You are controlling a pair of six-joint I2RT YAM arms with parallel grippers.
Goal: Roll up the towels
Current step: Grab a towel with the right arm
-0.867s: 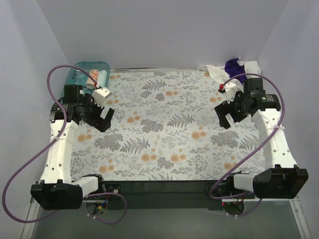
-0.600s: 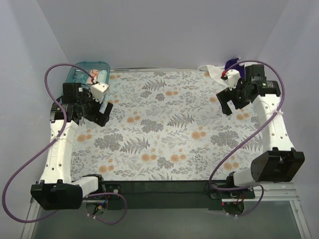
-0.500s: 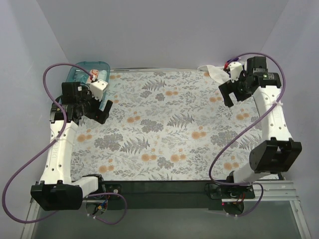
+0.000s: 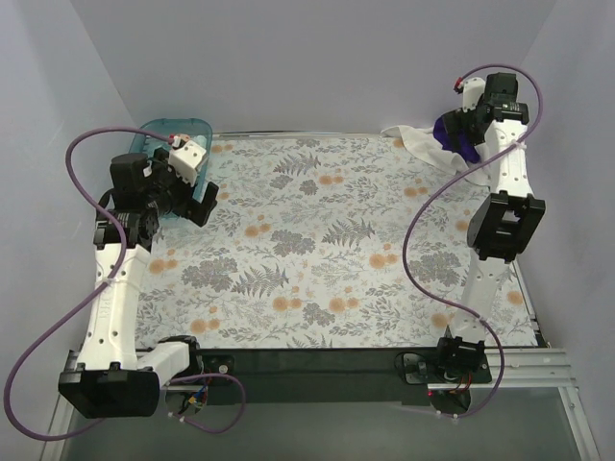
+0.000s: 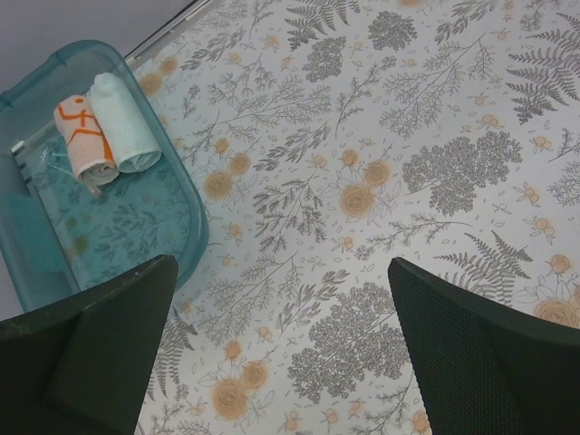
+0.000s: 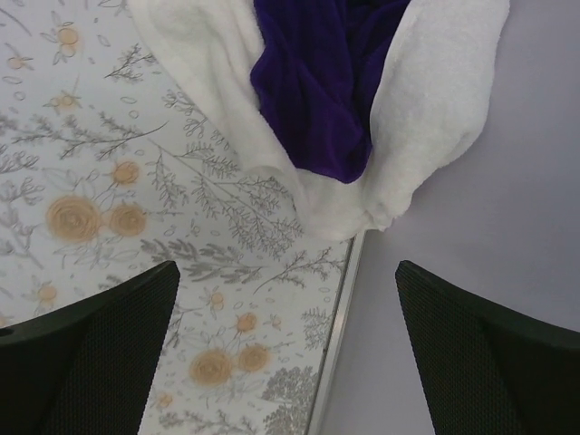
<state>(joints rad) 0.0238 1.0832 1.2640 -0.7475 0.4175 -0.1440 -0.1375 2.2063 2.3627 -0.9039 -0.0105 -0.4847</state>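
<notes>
While right fingers (image 6: 82, 362) stand apart, purple towel (image 6: 317, 82) lies ahead.

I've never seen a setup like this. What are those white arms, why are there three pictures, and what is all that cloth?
These are two robot arms bolted side by side, each ending in a two-finger gripper. The wide picture comes from a fixed camera above and behind them. The other two come from small cameras on the wrists; the dark shapes in the bottom corners are each gripper's own fingers.

The left gripper hangs open over the floral sheet, beside a teal plastic tray. The tray holds two small rolls, a white-orange towel and a pale teal towel.

The right gripper is also open, above a crumpled white towel with a dark purple towel bunched in its folds. Neither gripper holds anything.
</notes>
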